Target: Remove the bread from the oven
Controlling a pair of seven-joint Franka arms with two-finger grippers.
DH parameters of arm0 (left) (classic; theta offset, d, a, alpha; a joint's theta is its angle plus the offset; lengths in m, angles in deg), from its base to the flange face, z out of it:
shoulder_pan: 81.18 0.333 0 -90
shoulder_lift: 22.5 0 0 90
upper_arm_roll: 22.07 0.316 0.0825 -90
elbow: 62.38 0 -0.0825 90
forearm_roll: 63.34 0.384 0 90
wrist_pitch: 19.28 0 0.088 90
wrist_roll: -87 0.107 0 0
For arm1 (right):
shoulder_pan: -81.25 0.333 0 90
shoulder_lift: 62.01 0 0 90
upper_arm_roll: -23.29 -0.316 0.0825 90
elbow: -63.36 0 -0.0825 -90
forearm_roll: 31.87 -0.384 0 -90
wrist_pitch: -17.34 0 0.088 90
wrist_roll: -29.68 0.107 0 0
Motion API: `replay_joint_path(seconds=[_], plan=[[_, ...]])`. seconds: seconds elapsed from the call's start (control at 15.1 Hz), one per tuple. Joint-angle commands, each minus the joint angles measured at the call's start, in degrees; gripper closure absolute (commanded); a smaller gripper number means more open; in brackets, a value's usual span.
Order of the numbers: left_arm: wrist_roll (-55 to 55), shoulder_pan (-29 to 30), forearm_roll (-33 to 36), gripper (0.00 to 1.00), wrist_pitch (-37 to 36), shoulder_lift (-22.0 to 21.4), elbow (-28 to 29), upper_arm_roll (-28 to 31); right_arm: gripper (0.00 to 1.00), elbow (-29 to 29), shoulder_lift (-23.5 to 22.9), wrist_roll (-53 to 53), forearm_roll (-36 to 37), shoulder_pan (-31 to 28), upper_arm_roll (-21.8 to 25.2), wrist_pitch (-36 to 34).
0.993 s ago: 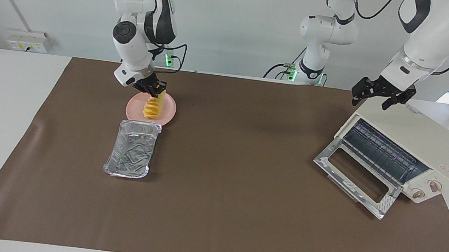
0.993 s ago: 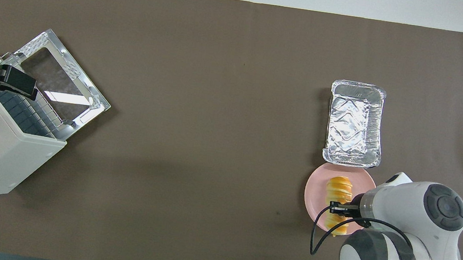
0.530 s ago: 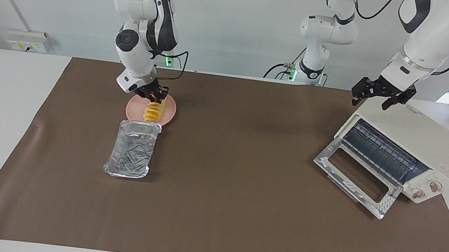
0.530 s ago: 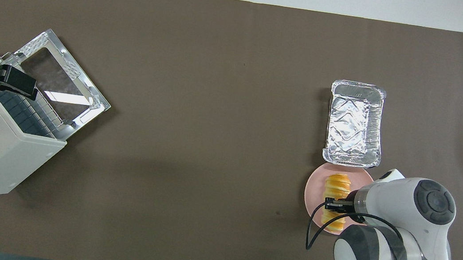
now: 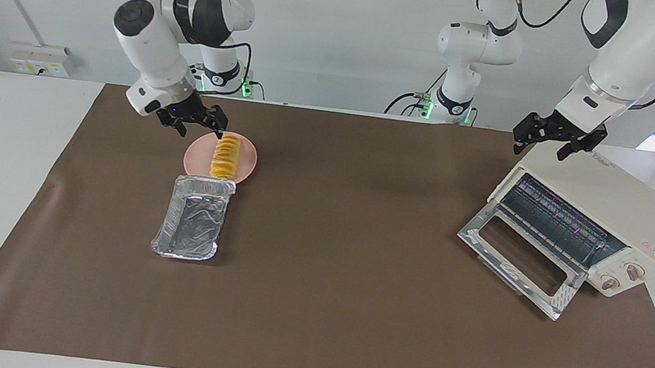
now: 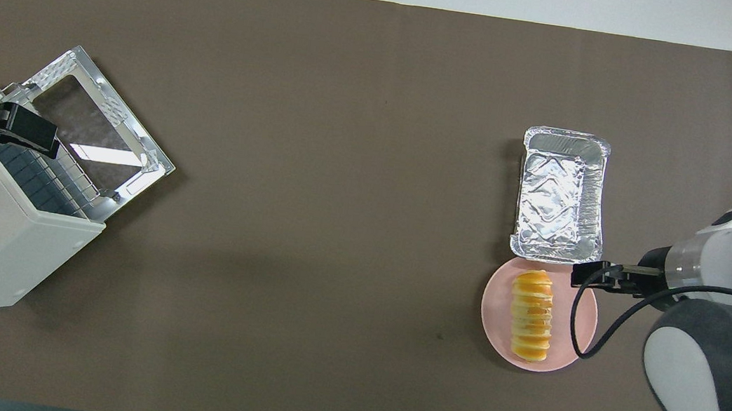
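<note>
One foil tray (image 5: 193, 217) touching pink plate (image 5: 198, 157), bread (image 5: 224, 156) on plate

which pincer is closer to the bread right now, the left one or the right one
Right. The right pincer hangs open just beside the bread on the pink plate; the left pincer waits over the oven at the table's other end.

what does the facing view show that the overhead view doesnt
Only the facing view shows the oven's two knobs and the arm bases. Both views show the oven's plain top and the mat's edge nearest the robots. Both show the bread lying on the pink plate, the foil tray, the right gripper raised beside the plate, and the left gripper over the oven.
</note>
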Motion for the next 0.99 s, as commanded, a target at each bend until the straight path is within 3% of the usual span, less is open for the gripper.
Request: replay_joint_path(seconds=[0.0, 0.26, 0.4, 0.93], plan=[[-0.42, 0.26, -0.79, 0.0, 0.71, -1.0, 0.75, 0.03, 0.0, -9.83, -1.26, -2.2, 3.89, -1.79, -0.34, -6.23], [-0.42, 0.26, -0.79, 0.0, 0.71, -1.09, 0.75, 0.03, 0.0, -26.96, -6.25, -2.47, 5.04, -4.6, -0.34, -19.94], [-0.42, 0.26, -0.79, 0.0, 0.71, -1.09, 0.75, 0.03, 0.0, -31.29, -8.37, -3.26, 7.75, -5.04, -0.43, -21.29], [-0.42, 0.26, -0.79, 0.0, 0.71, -1.09, 0.75, 0.03, 0.0, -30.61, -8.2, -3.26, 8.2, -4.87, -0.43, -22.34]])
